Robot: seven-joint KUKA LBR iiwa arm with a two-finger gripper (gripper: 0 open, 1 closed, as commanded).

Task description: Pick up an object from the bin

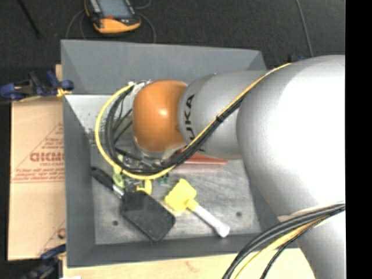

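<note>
My gripper [133,172] is low in the left half of the bin, mostly hidden under the arm's wrist. Directly below it in the view lies a black spatula with a flat blade, set at a slant on the bin floor. To the right of that spatula lies a brush with a yellow head [179,196] and a white handle running toward the lower right. The spatula's black handle [102,176] pokes out to the gripper's left. A small green piece [163,182] shows beside the gripper.
A red, flat thing [208,162] peeks out from under the arm near the bin's middle. The arm covers much of the bin's right half. The bin's sloped left wall is close to the gripper.
</note>
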